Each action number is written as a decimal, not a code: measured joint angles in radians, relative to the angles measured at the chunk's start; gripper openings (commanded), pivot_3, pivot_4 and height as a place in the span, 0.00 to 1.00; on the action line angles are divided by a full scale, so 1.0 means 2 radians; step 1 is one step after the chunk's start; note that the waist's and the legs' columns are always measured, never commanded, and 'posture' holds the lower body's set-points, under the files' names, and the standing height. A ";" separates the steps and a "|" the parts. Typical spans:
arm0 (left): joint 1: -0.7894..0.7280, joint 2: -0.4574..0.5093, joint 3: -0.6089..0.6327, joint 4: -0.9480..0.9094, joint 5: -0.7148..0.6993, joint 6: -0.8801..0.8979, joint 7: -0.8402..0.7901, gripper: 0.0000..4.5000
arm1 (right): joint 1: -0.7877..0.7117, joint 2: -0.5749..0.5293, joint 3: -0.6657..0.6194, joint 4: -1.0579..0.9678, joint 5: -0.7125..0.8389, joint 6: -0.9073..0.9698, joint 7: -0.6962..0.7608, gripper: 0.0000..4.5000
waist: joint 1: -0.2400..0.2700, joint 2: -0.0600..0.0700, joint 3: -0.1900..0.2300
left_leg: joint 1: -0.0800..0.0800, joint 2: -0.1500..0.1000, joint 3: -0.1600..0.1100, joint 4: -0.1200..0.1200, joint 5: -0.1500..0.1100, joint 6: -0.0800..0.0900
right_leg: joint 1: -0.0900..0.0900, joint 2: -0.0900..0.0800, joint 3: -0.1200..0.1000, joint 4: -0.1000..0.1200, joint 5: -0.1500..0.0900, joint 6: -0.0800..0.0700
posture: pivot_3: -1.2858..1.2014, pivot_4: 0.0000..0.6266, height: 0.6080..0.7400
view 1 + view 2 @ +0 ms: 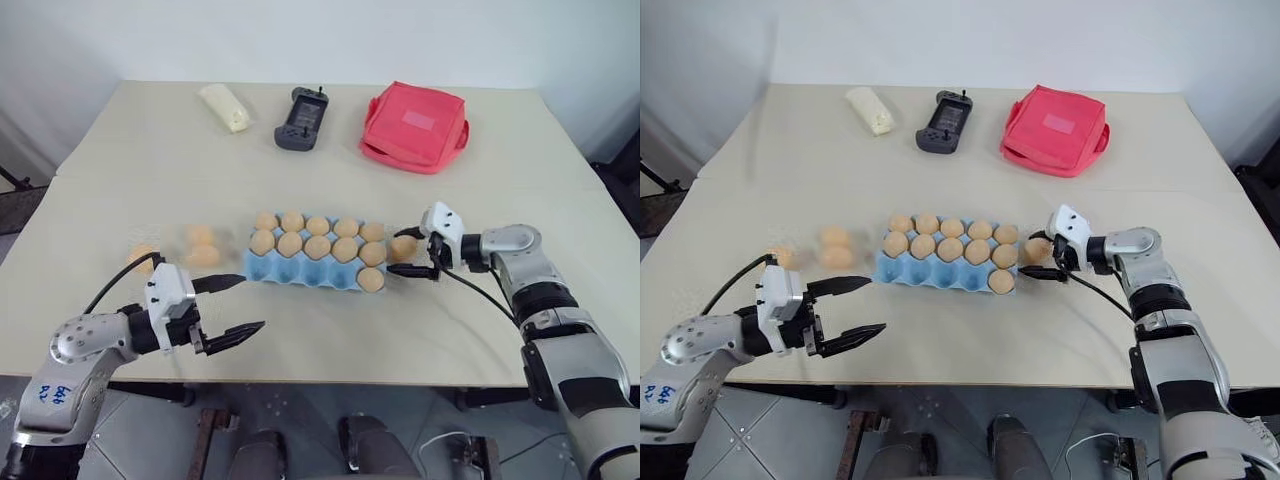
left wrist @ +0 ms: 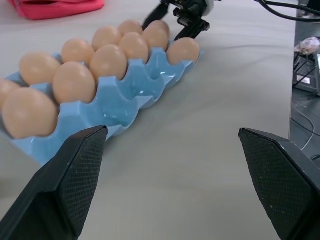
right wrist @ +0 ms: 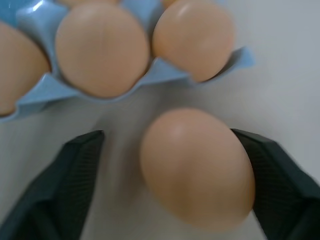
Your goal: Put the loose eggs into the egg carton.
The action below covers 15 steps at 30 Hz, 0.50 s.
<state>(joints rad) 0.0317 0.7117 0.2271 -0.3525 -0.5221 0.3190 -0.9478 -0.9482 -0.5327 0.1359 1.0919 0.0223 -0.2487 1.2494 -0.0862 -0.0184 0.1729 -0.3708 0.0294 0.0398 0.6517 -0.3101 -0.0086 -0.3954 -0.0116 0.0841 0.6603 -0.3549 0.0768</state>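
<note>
From the head camera, the light blue moulded egg carton (image 1: 300, 268) sits mid-table on the pale beige table (image 1: 330, 340). Its far and middle rows are filled with pale tan-orange eggs, and one more sits in the near row's right-end cup. Three loose tan-orange oval eggs (image 1: 200, 246) lie left of the carton. Another loose egg (image 1: 402, 247) lies just beside the carton's right end, between the black fingers of the right gripper (image 1: 413, 252). Beyond the carton lie a pale yellow oblong bundle (image 1: 226, 106), a dark grey handheld controller (image 1: 302, 119) and a red square fabric bag (image 1: 415, 125).

The left gripper (image 1: 228, 307) hangs near the carton's near left corner, fingers spread wide and holding nothing.

In the left wrist view, those fingers (image 2: 70, 185) frame bare table beside the carton.

In the right wrist view, the egg sits between partly open fingers; one finger (image 3: 280, 185) looks to touch it, the other stands apart.
</note>
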 measured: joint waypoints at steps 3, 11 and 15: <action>0.015 0.000 0.009 -0.012 -0.001 0.004 0.006 1.00 | -0.021 0.000 0.000 0.026 -0.012 -0.014 0.000 0.47 | 0.000 0.000 0.000 | 0.000 0.000 0.000 0.001 0.000 0.000 | 0.000 0.000 0.000 0.000 0.000 0.000 | 0.52 0.24 1.00; 0.031 -0.002 0.019 -0.016 -0.003 0.005 0.018 1.00 | -0.018 -0.018 -0.016 -0.009 -0.001 -0.009 0.050 0.38 | 0.000 0.001 0.001 | 0.001 0.000 0.000 0.001 0.000 0.000 | 0.000 0.000 0.000 0.000 0.000 0.000 | 0.52 0.24 1.00; 0.043 -0.002 0.039 -0.012 -0.010 0.005 0.018 1.00 | 0.022 -0.021 -0.028 -0.159 0.047 0.083 0.083 0.38 | -0.002 0.002 0.001 | 0.001 0.000 0.000 0.001 0.000 0.000 | 0.000 0.000 0.000 0.000 0.000 0.000 | 0.52 0.24 1.00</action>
<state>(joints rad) 0.1185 0.7081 0.3054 -0.3762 -0.5423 0.3298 -0.9114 -0.9040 -0.5744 0.0805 0.7739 0.1161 -0.0833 1.4146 -0.0898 -0.0146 0.1758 -0.3690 0.0296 0.0398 0.6527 -0.3093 -0.0096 -0.3954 -0.0112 0.0842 0.6611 -0.3549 0.0766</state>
